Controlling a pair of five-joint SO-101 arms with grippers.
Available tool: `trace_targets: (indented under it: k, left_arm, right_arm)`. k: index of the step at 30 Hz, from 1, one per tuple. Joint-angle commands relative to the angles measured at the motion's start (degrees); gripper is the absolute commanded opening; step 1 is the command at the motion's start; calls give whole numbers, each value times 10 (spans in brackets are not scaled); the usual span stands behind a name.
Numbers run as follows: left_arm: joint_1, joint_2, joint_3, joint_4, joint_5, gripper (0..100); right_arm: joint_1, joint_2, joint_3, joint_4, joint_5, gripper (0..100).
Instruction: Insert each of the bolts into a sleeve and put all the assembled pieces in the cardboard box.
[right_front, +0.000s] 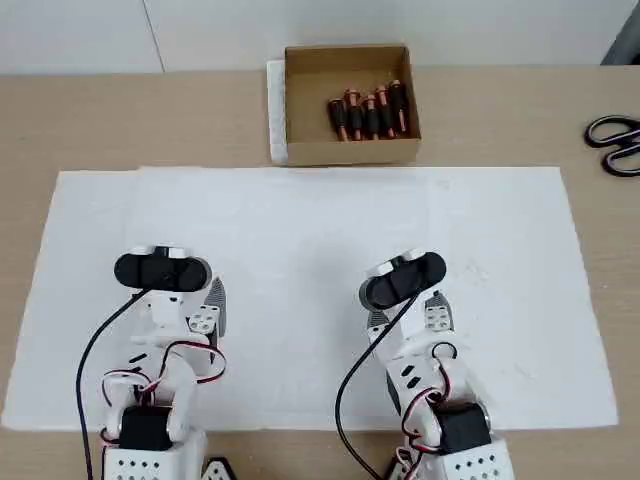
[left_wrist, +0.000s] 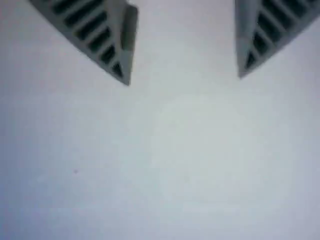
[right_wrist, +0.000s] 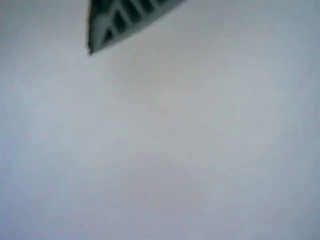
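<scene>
The cardboard box stands at the far middle of the table. Several assembled pieces, copper bolts in black sleeves, lie side by side in its right half. Both arms are folded back at the near edge, far from the box. My left gripper hangs open just above bare white paper, nothing between its fingers. My right gripper is also low over the paper. One of its fingertips shows with nothing against it, so the jaws stand apart and empty.
A large white paper sheet covers the table between the arms and the box. Black scissors lie at the far right edge. A white slab lies against the box's left side.
</scene>
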Motion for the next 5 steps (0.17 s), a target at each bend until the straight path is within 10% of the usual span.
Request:
trace_targets:
  k: [1, 5]
  left_arm:
    - [5, -8, -9, 4, -1, 131]
    - [5, -8, -9, 4, -1, 131]
  right_arm:
    - [0, -8, 5, 1, 2, 264]
    - [0, -8, 5, 1, 2, 264]
